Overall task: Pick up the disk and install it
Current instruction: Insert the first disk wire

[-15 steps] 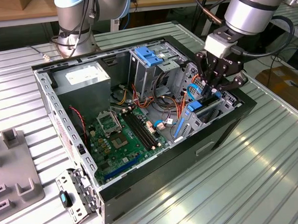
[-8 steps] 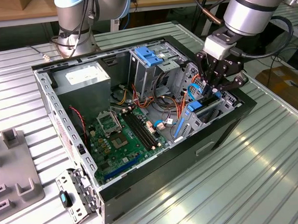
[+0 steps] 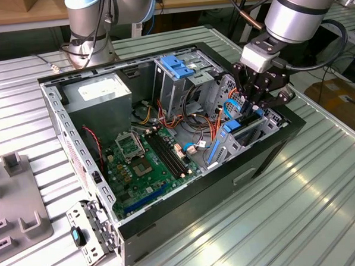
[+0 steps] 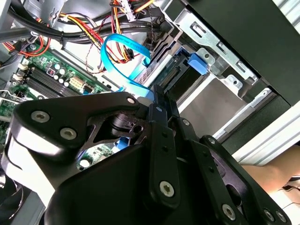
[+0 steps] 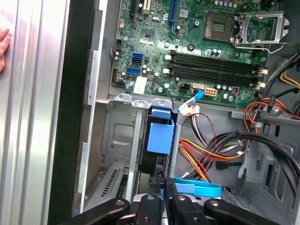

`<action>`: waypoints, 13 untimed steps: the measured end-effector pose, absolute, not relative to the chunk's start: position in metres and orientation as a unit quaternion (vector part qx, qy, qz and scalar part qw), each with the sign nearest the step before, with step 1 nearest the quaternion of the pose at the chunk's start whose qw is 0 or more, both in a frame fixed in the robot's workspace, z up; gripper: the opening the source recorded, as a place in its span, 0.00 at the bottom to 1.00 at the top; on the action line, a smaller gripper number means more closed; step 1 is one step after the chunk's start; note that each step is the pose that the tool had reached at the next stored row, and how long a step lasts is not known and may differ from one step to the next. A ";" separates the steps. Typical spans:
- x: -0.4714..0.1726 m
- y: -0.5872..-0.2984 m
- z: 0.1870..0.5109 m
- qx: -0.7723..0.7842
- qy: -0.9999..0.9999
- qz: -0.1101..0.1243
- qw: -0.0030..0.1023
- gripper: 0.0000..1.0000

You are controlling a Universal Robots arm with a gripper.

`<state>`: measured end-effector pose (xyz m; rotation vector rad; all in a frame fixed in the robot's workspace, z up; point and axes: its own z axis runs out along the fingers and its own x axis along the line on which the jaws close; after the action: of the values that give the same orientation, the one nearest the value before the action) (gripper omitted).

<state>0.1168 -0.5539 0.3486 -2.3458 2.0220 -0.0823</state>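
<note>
The disk (image 3: 236,132), a dark flat drive in a bright blue carrier, stands on edge in the drive bay at the open computer case's end on the exterior view's right. In the first wrist view the disk's blue carrier (image 5: 161,133) sits between the bay's metal walls. My gripper (image 3: 252,110) hangs just above the bay. Its black fingers (image 5: 169,202) are pinched together on the disk's near edge. In the second wrist view the gripper (image 4: 158,97) points at the disk (image 4: 180,75), whose blue tab lies by the case wall.
A loose blue flat cable (image 4: 123,54) curls close beside the fingers. Coloured wire bundles (image 5: 211,150), the motherboard (image 3: 146,155) and a tall grey cage with a blue bracket (image 3: 177,64) crowd the case. A hand (image 5: 3,47) rests on the table outside it. A grey fixture (image 3: 14,201) stands at the exterior view's left.
</note>
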 end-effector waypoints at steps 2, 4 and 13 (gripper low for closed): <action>0.117 -0.554 0.348 -0.757 0.652 -0.027 0.022 0.16; 0.116 -0.554 0.349 -0.757 0.652 -0.027 0.022 0.16; 0.115 -0.554 0.348 -0.757 0.652 -0.027 0.022 0.16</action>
<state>0.1154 -0.5538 0.3482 -2.3459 2.0220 -0.0823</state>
